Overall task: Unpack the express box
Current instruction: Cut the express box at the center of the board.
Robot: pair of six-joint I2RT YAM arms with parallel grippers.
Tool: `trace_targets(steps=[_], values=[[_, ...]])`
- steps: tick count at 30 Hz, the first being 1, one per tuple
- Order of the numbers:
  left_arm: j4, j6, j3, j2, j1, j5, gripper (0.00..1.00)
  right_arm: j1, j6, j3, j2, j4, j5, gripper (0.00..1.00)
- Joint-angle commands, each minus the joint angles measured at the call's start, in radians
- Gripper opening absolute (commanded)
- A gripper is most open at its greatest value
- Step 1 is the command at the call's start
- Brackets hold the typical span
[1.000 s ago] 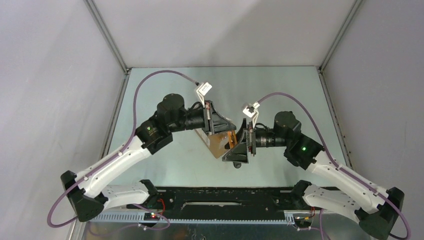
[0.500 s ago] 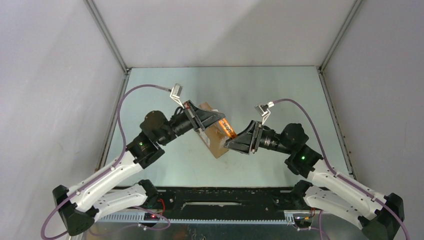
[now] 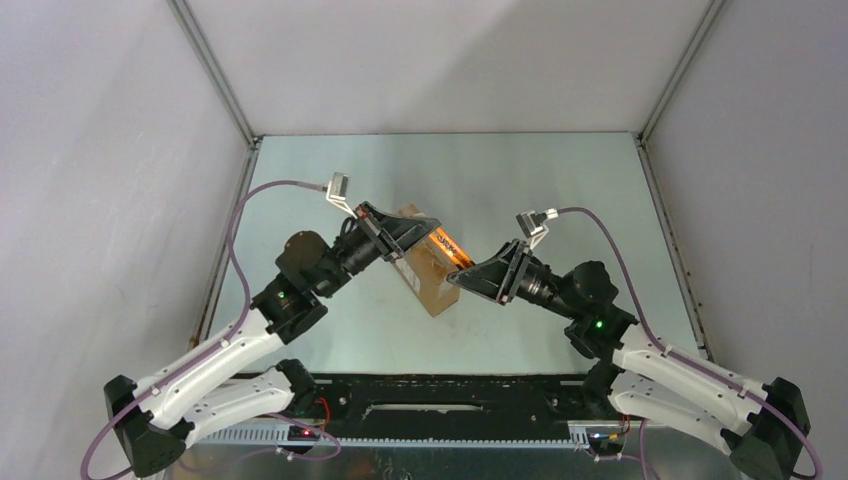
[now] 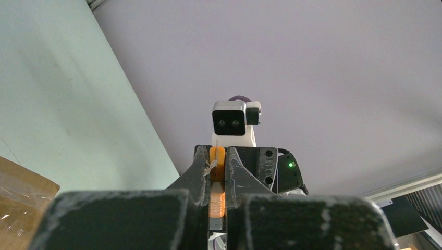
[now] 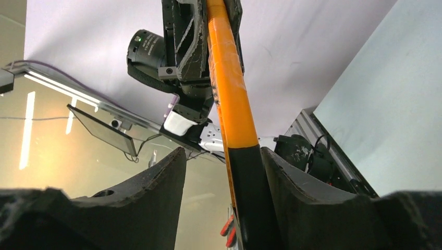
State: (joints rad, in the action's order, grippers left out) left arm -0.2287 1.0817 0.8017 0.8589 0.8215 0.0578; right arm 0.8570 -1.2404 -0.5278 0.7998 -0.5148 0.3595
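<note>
express box (image 3: 432, 287): small brown cardboard parcel, flat on the table (image 3: 560, 180) at mid-table, between the two arms. It sits turned diagonal to the table edges. Top view shows brown faces with a white label. The far end is partly hidden under the left gripper (image 3: 425, 232), and the near corner points toward the arm bases. In the left wrist view only one corner shows at the lower left, brown, with glossy, slightly wrinkled clear tape over it. Neither gripper touches the box.

utility knife (image 3: 447, 247): slim, orange body with a black end, held in the air above the box and spanning from one gripper to the other.

Left gripper: clenched on the orange part of the knife. The right wrist view shows its fingers pressed against both sides of the orange body. In the left wrist view the orange strip sits in the narrow slot between its own dark fingers.

right gripper (image 3: 458, 280): its fingers straddle the knife's black end. In the right wrist view one finger looks to be against the black part, while background shows through a gap between the knife and the other finger. Can't tell whether it is actually gripping or just around the knife.

Both wrists are raised and face each other over the box, close together.
</note>
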Motion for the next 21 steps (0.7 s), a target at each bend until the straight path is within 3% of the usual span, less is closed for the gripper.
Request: trace_targets(steps=[1, 13, 16, 21], values=[[-0.059, 0.024, -0.023, -0.014, -0.002, -0.033, 0.00, 0.010, -0.034, 0.006, 0.008, -0.124, -0.070, 0.56], [-0.056, 0.130, -0.087, -0.085, 0.012, -0.219, 0.00, 0.044, 0.046, -0.009, -0.052, -0.070, -0.249, 0.61], [-0.067, 0.124, -0.085, -0.081, 0.014, -0.201, 0.00, 0.041, 0.056, -0.022, -0.064, -0.020, -0.259, 0.53], [-0.035, 0.110, -0.073, -0.080, 0.016, -0.176, 0.00, 0.020, 0.098, -0.054, -0.096, 0.089, -0.278, 0.25]])
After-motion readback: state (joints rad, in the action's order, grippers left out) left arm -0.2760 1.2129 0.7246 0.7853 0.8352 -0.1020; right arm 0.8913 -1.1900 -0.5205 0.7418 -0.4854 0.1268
